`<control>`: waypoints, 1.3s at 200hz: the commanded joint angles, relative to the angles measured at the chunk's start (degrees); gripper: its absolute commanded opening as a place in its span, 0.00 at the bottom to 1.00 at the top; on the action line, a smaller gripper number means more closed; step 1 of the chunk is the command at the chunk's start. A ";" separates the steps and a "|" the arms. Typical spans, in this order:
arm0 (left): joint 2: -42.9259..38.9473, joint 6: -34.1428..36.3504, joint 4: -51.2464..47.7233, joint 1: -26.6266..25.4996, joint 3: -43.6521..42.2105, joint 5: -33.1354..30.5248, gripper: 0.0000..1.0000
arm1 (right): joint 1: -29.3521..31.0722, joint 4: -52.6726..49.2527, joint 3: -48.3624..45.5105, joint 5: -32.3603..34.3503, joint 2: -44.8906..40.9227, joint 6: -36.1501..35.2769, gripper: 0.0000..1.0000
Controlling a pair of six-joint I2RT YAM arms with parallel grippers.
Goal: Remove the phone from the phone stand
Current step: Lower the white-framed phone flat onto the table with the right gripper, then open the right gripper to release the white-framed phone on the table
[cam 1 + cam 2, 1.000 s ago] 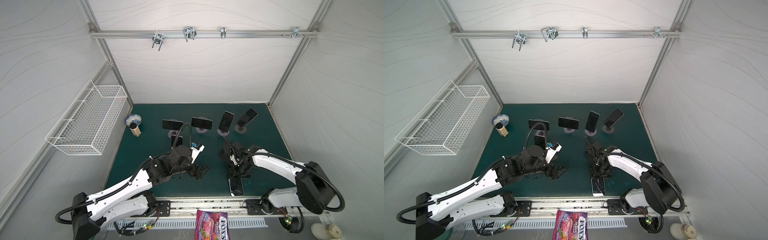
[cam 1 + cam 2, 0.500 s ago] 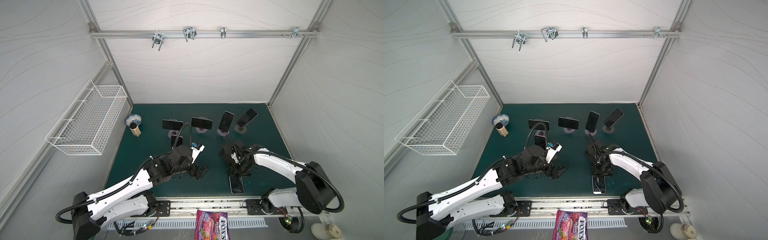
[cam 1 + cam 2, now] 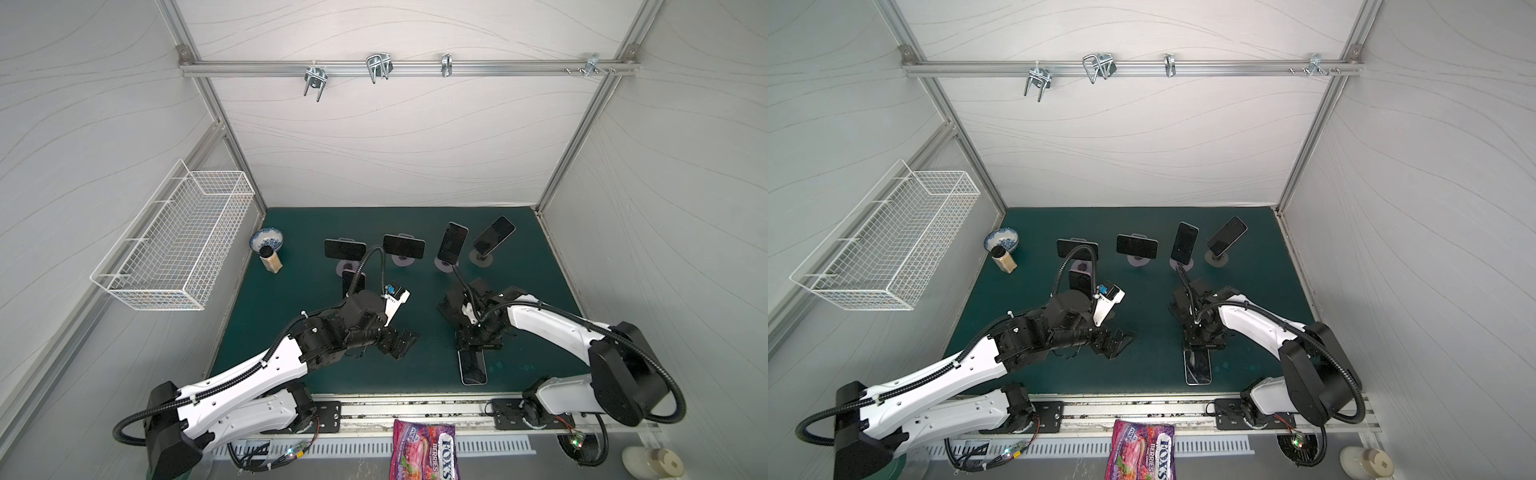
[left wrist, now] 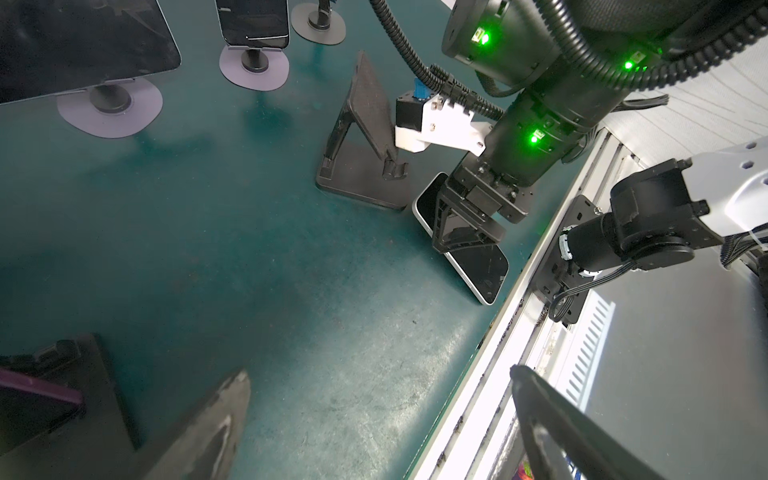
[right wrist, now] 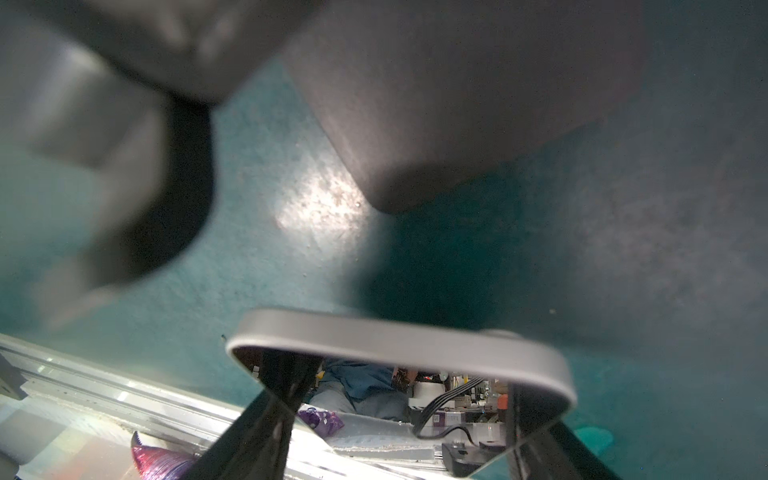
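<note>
The right gripper (image 4: 467,243) hangs low over the phone (image 4: 482,270), with one finger (image 4: 440,224) on either side of the phone's body, about halfway open. The right wrist view shows the phone's grey rim (image 5: 399,343) spanning the gap between the two dark fingers. I cannot tell whether they press on it or only straddle it.

The phone is off the phone stand (image 4: 361,183). It lies screen up on the green mat (image 3: 291,332), and in the left wrist view its far end is just beside the stand's base. It points away from the stand toward the front rail (image 3: 415,409). The stand's tilted plate is bare.

In both top views the left gripper (image 3: 399,340) hovers over the mat, well to the left of the stand. Its jaws are spread wide and hold nothing.

Further left of the stand and a little behind it, a purple-edged phone (image 3: 353,282) sits on a second black stand. Behind the phone stand, toward the back wall, a row of four other phones (image 3: 404,246) rests on round-footed holders. Far to the stand's left, a patterned bowl (image 3: 266,240) and a small jar (image 3: 270,261) sit at the mat's edge.
</note>
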 commanded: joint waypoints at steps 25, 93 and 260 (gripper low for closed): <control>-0.02 -1.49 1.81 -0.31 1.76 -0.41 0.99 | -0.22 1.33 -1.09 -1.37 -1.02 0.61 0.66; -0.49 -1.67 1.84 -0.26 1.22 -0.45 0.99 | 0.17 2.91 -2.78 -1.03 -3.00 1.33 0.71; 0.31 -1.67 2.33 -0.27 1.59 -0.62 0.99 | 0.65 8.11 -6.70 1.78 -3.08 2.91 0.75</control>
